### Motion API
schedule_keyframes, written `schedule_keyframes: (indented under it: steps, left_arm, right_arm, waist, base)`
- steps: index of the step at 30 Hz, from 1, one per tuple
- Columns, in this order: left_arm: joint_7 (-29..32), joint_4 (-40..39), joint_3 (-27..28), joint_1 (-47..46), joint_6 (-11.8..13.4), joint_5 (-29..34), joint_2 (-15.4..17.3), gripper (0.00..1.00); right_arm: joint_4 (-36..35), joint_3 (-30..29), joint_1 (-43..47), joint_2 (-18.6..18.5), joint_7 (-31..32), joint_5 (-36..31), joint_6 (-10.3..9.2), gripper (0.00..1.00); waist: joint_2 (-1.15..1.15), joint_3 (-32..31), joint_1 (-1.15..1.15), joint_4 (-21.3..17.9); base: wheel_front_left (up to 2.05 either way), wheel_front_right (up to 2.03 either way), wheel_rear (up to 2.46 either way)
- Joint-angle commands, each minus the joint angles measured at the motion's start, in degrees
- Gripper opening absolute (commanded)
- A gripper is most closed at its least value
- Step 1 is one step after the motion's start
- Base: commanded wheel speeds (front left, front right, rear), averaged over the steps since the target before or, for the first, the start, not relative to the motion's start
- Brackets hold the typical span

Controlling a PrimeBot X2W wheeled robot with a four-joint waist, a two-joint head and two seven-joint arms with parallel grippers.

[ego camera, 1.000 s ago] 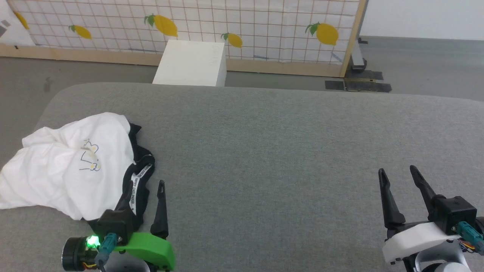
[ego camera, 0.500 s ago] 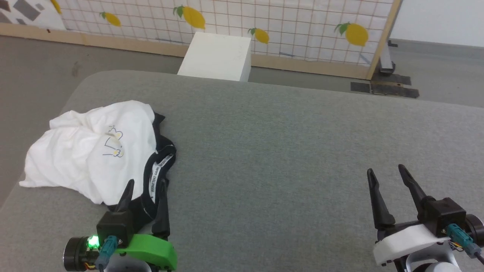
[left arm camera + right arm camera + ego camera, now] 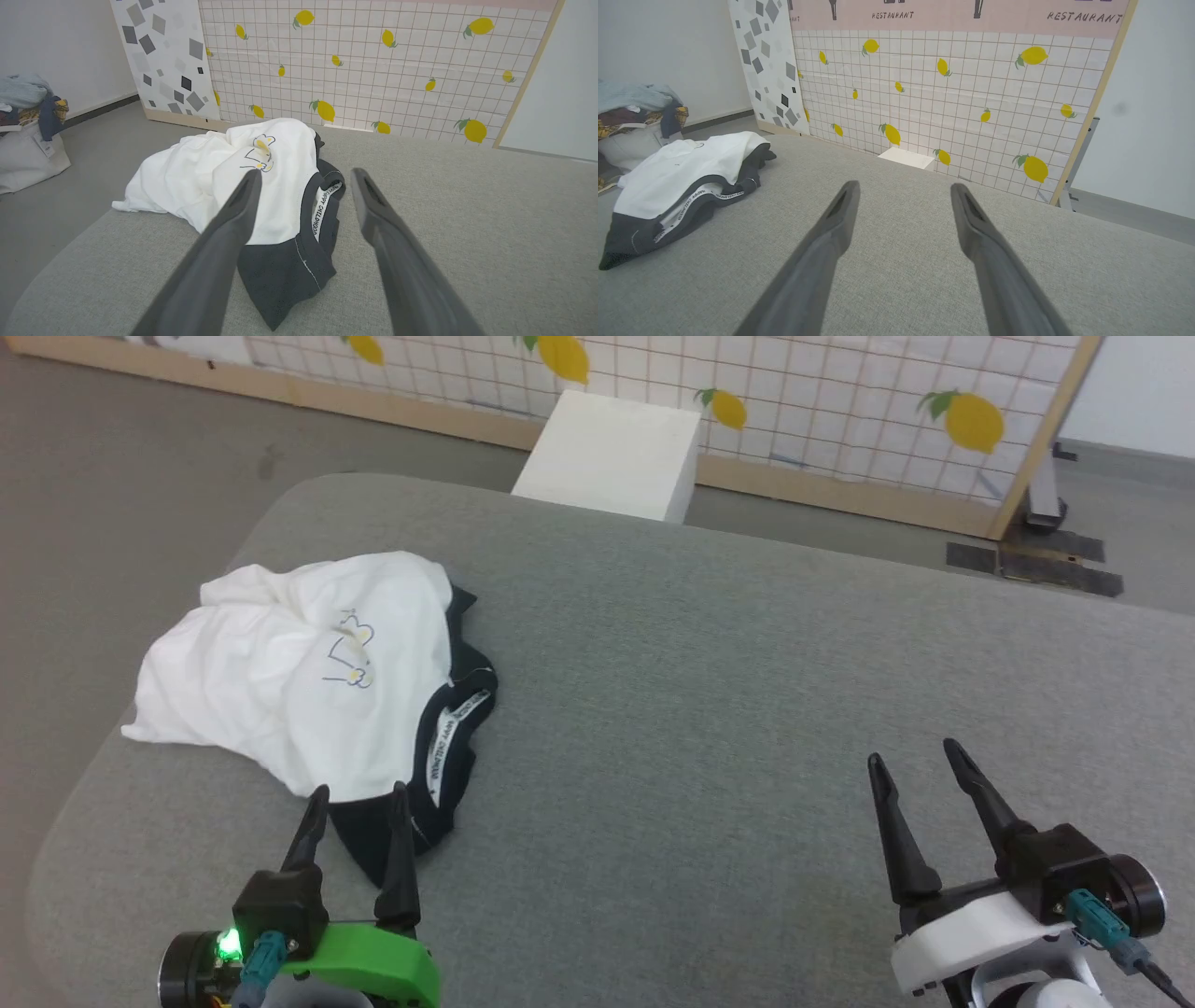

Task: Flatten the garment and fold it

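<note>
— Where does the shirt lie?

— The white T-shirt with black sleeves and collar trim [image 3: 299,663] lies in a crumpled heap on the left part of the broad grey fabric-covered table [image 3: 709,709], near its far left rounded corner. The white body is bunched up, and the small blue-outline print with a yellow spot [image 3: 350,658] faces upward on a fold.

— And the dark parts?

— A black sleeve [image 3: 383,840] spills out at the near edge of the heap, toward the robot. The black collar curls along the right side, with a white inner band of dark lettering [image 3: 443,751] turned outward.

— What is the left gripper doing?

— The left gripper on its green mount [image 3: 359,790] sits at the near edge of the heap, fingers spread wide and holding nothing. In the left wrist view the black sleeve shows in the gap between the two fingers. The tips are clear of the cloth.

— The right one?

— The right gripper on its white mount [image 3: 913,753] hangs over bare grey fabric, well apart from the shirt, fingers likewise parted and empty.

— Anything beyond the table?

— A white box [image 3: 611,453] stands against the far edge, before a gridded screen printed with yellow lemons [image 3: 840,401]. The left wrist view also shows a pale bag heaped with clothes [image 3: 25,149] on the floor.
</note>
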Motion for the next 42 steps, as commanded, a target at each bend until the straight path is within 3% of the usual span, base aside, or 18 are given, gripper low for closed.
schedule_keyframes:
  steps: [1,42]
  left_arm:
    - [-0.68,-0.22,-0.22,0.74,0.37,-0.29,-0.19,1.00]
    - [-5.47,0.00,-2.32,3.36,1.48,-2.27,-0.29,1.00]
  right_arm:
    - [0.25,0.44,-1.03,0.07,-0.74,-0.20,-0.06,1.00]
    - [2.23,2.97,-1.25,0.12,-5.55,0.51,-0.09,1.00]
  waist:
    - [0.00,0.35,0.00,1.51]
    - [0.00,0.85,0.00,12.33]
  base:
    - [0.00,0.00,0.00]
    - [0.00,0.00,0.00]
